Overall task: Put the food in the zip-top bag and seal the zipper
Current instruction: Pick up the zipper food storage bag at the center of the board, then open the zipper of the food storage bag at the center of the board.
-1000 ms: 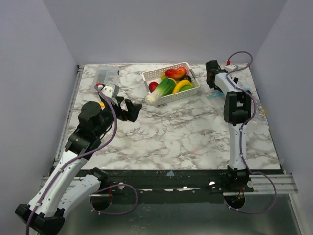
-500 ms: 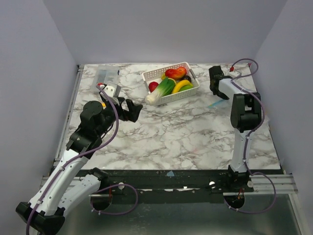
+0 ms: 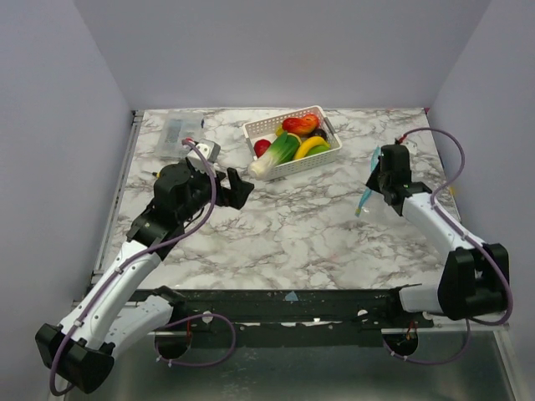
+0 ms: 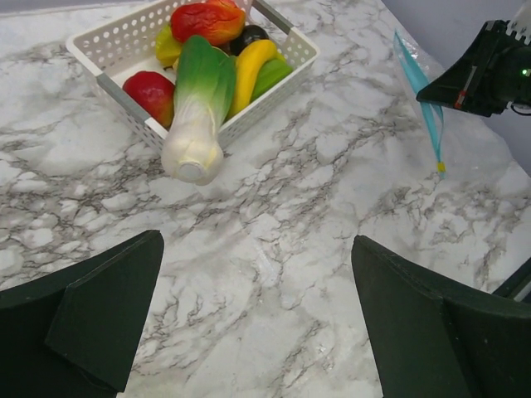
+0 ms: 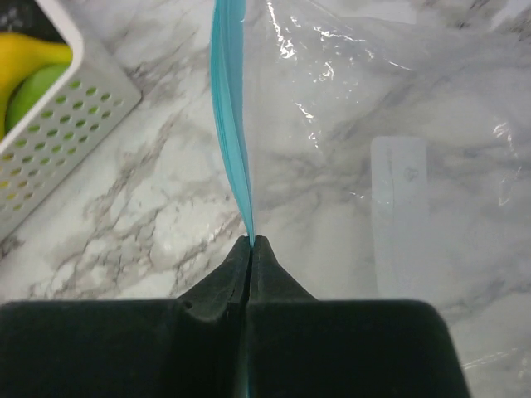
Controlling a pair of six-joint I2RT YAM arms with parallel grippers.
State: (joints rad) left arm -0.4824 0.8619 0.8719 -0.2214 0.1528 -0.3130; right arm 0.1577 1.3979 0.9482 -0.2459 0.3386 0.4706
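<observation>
The right gripper (image 5: 251,242) clamps the thin blue-green zipper strip (image 5: 228,99) of the clear crinkly bag (image 5: 373,108), right of the white perforated basket (image 4: 106,39); the left gripper (image 4: 257,290), jaws spread wide, faces the green-white toy leek (image 4: 197,99), whose white end points at it

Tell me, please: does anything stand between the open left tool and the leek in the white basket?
Nothing visible does. Only bare marble table lies between the left tool and the leek, whose white end sticks out over the basket rim toward the tool.
</observation>
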